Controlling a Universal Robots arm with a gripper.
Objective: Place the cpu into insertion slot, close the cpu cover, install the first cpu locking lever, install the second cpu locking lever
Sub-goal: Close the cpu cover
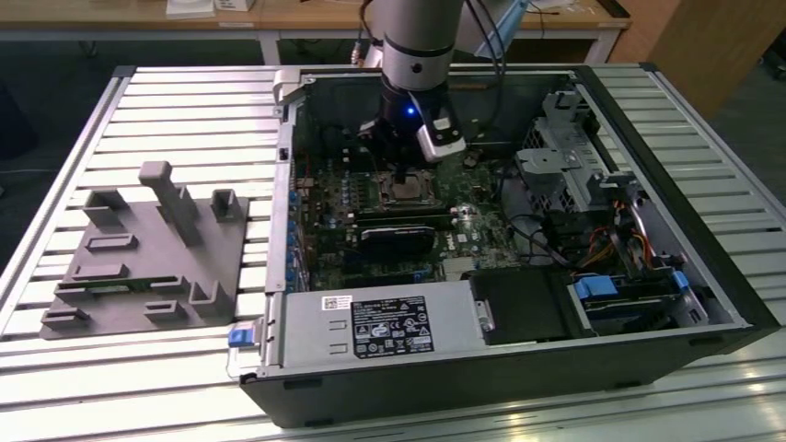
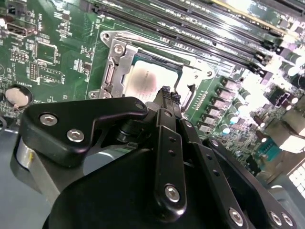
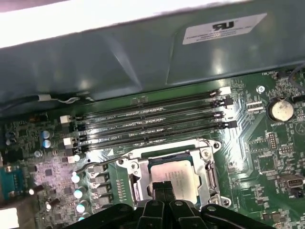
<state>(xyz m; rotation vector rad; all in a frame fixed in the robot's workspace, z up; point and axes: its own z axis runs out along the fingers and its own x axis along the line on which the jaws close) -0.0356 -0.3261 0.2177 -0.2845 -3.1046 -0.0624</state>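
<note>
One cpu (image 3: 177, 172) just under tool (image 3: 164, 187)

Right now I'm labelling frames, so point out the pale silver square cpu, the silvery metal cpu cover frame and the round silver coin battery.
cpu (image 3: 178, 171): first wrist view, middle of top.
cpu cover (image 3: 210, 169): first wrist view, side bar.
coin battery (image 3: 280, 109): first wrist view, its face.

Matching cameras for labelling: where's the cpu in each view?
Exterior view: cpu mid-board, under the arm.
Second wrist view: cpu just past the claw.
First wrist view: cpu between claw and memory slots.
Shared landmark: memory slots alongside.
</note>
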